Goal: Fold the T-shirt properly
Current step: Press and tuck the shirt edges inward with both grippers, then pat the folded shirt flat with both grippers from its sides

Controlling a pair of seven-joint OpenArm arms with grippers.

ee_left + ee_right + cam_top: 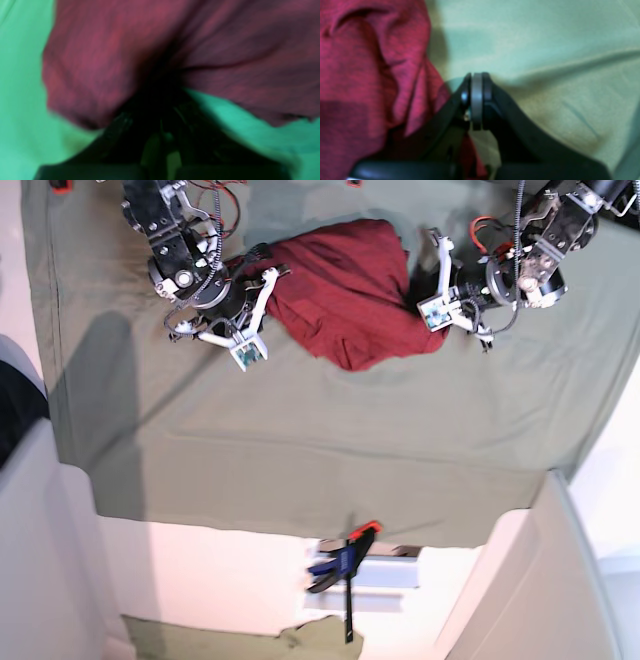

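Observation:
The T-shirt (350, 290) is a dark red heap bunched at the back middle of the olive-green cloth (300, 450). In the left wrist view the T-shirt (105, 62) is blurred, and its folds run together into my left gripper (166, 82), which is shut on the fabric at the heap's right edge (428, 285). My right gripper (476, 80) is shut with its pads pressed together and nothing seen between the tips. It sits at the heap's left edge (268, 280), with the T-shirt (365, 75) beside and partly beneath it.
The green cloth covers the whole table and hangs over its front edge (300, 520). A blue and orange clamp (345, 565) grips that edge at the front middle. Creases cross the cloth (557, 70) to the left of my right gripper.

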